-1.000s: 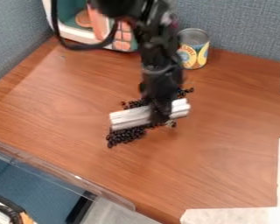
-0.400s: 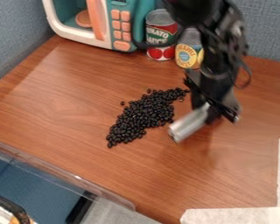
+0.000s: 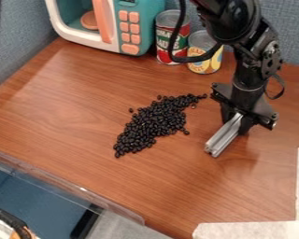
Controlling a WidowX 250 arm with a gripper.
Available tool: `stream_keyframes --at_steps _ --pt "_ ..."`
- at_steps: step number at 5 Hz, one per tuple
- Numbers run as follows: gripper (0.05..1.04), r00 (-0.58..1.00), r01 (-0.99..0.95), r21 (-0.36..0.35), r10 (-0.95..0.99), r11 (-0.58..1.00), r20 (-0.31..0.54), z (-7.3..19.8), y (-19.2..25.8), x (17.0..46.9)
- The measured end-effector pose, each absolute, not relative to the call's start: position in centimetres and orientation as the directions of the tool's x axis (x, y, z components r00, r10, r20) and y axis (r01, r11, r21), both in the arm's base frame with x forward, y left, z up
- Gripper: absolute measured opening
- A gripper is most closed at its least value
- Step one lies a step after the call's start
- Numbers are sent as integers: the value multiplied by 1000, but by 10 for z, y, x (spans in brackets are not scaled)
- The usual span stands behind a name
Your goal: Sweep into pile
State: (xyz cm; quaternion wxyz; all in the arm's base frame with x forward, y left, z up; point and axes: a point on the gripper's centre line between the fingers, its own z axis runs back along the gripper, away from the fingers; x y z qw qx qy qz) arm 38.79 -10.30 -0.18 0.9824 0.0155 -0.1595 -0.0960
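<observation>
hand (image 3: 238, 126): closed on grey bar (image 3: 220, 140), right of beans, bar's near end slanting down-left | black beans (image 3: 153, 124): long slanting heap mid-counter (image 3: 83, 121), few strays at edges, apart from bar | two cans (image 3: 171, 44) (image 3: 204, 57): upright behind beans | toy microwave (image 3: 131, 29): back, left of cans

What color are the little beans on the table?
The beans are black, and they show best in the camera view.
</observation>
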Motion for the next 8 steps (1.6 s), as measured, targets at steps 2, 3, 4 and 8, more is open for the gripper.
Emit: stream_keyframes --at_steps 2,3,4,8 --pt "377 940 -46 35 31 998 341 -2 -87 407" --pt "377 928 -139 28 120 990 353 -4 -72 408" --pt "377 912 -233 40 204 972 355 -4 -47 405" --pt "377 881 -366 80 317 927 351 -3 -6 379"
